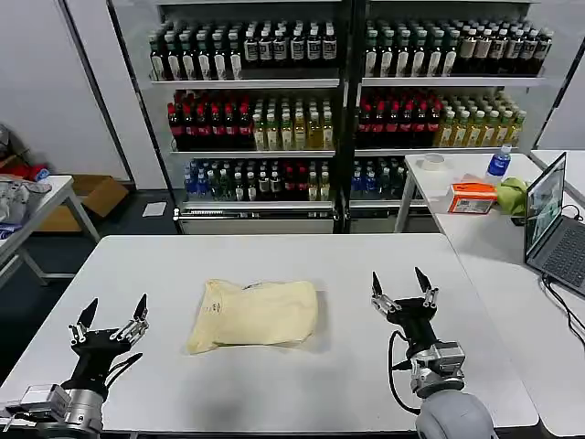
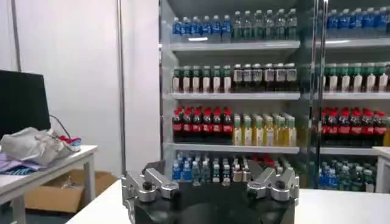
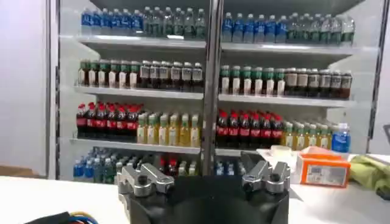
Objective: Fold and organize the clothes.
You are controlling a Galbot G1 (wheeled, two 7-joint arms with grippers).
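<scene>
Behind the white table point(image 1: 274, 384) stand shelves of bottled drinks point(image 1: 274, 110), filling the twelve o'clock side of the head view. At two o'clock a side table point(image 1: 475, 224) carries an orange box point(image 1: 473, 198), a blue-capped bottle point(image 1: 499, 163), a roll of tape point(image 1: 432, 162) and a small green cloth point(image 1: 514, 195); an open laptop point(image 1: 551, 224) sits at three o'clock. At nine o'clock another table holds a grey-white cloth heap point(image 1: 14, 197), with a cardboard box point(image 1: 96, 197) on the floor behind it. Nothing lies between either gripper and the shirt.

The T-shirt point(image 1: 256, 314) lies near the table's middle, folded into a rough rectangle, pale cream-yellow, with a small dark print near its left end, softly wrinkled, its collar end toward ten o'clock.

The left gripper point(image 1: 111, 317) hovers at eight o'clock from the shirt, fingers spread, holding nothing. The right gripper point(image 1: 399, 285) stands at three o'clock from it, fingers likewise spread and empty, well apart from the cloth.

The left wrist view shows the left gripper's base with the cloth heap point(image 2: 36, 146) and a dark monitor point(image 2: 23, 100) beyond. The right wrist view shows the orange box point(image 3: 320, 169) close behind its gripper's base.
</scene>
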